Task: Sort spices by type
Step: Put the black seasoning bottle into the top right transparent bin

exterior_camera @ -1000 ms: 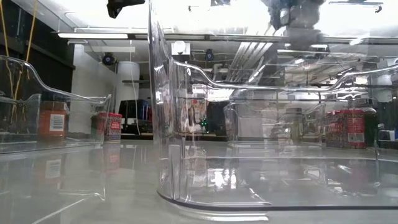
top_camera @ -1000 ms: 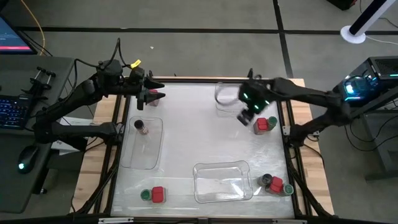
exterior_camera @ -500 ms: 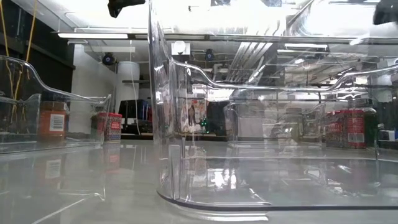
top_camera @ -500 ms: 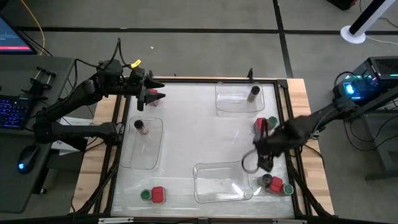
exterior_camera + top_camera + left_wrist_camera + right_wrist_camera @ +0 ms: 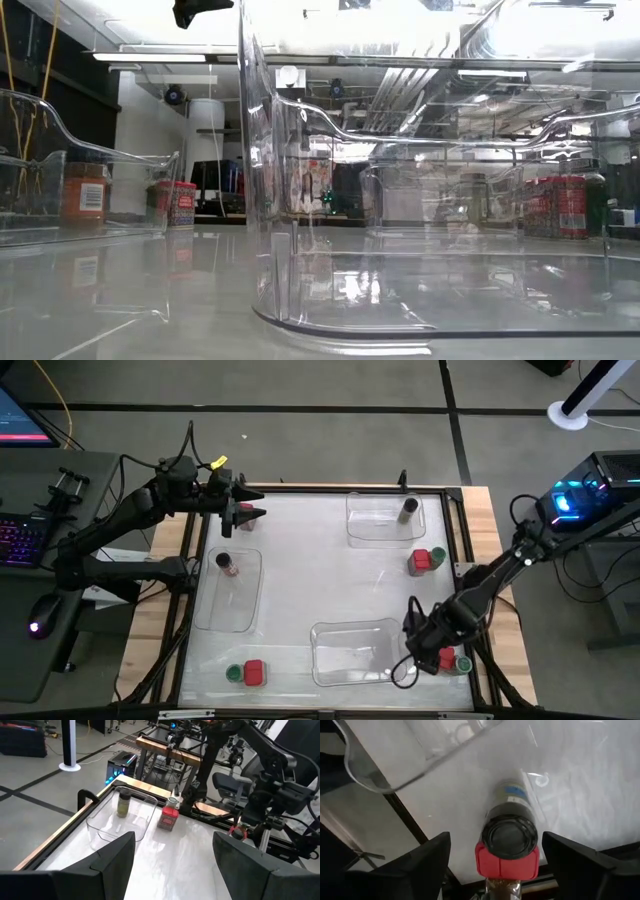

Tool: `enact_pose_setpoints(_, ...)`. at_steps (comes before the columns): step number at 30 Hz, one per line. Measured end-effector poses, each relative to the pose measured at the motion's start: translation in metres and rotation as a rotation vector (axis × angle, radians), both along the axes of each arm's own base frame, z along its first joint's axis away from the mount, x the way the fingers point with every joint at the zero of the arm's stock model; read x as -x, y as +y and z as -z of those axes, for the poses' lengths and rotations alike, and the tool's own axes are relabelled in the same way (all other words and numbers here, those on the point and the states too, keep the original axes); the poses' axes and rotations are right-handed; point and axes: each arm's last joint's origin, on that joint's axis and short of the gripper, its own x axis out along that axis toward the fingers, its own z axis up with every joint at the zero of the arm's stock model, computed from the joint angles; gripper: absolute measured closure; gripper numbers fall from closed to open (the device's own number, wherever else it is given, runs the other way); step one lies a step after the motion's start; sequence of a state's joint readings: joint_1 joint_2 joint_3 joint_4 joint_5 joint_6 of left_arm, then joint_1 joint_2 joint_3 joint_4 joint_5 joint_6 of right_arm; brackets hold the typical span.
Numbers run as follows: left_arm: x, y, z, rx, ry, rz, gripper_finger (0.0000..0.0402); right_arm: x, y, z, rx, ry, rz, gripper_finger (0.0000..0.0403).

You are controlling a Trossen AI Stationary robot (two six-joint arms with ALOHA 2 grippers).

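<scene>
- Your right pincer (image 5: 425, 652) hangs low over the near right corner of the surface (image 5: 320, 570). Its fingers are spread to either side of a dark-lidded jar (image 5: 510, 834), with nothing pinched yet. That spacing looks chosen to straddle the jar before closing.
- A red boxy spice (image 5: 506, 860) touches that jar, so you will likely need a narrow approach to lift one without dragging the other.
- Your left pincer (image 5: 247, 515) waits at the far left edge, fingers apart and empty, clear of the working area.
- One brownish jar stands in the left tray (image 5: 228, 564), and another brownish jar sits in the far tray (image 5: 407, 511). Each tray seems to serve as a collecting spot.
- The near tray (image 5: 355, 650) holds nothing and sits just beside your right pincer.
- A red box and green-lidded jar pair (image 5: 427, 560) stands on the right, between the far tray and the corner group.
- A second red and green pair (image 5: 246, 672) sits at the near left, still unsorted.
</scene>
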State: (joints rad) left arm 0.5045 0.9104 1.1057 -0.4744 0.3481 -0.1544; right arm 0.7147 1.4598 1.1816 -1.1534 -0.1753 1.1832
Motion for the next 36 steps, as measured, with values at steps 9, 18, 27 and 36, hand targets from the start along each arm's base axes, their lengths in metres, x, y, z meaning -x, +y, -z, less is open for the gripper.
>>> enact_pose_setpoints(9,0.000,0.000,0.000,0.000,0.000,0.000,0.0147,0.000,0.017,0.022,0.108,0.042,-0.019,0.0091)
enact_pose_setpoints(18,0.000,0.000,0.000,0.001,0.001,0.000,0.0147,-0.009,0.025,0.041,0.157,0.072,-0.028,0.0106)
enact_pose_setpoints(27,0.000,0.000,0.000,0.000,0.000,0.000,0.0147,-0.007,0.024,0.039,0.144,0.095,-0.053,0.0208)
enact_pose_setpoints(36,0.000,0.000,0.000,-0.005,0.002,-0.016,0.0147,0.000,-0.025,-0.007,0.177,-0.025,0.052,0.0208)
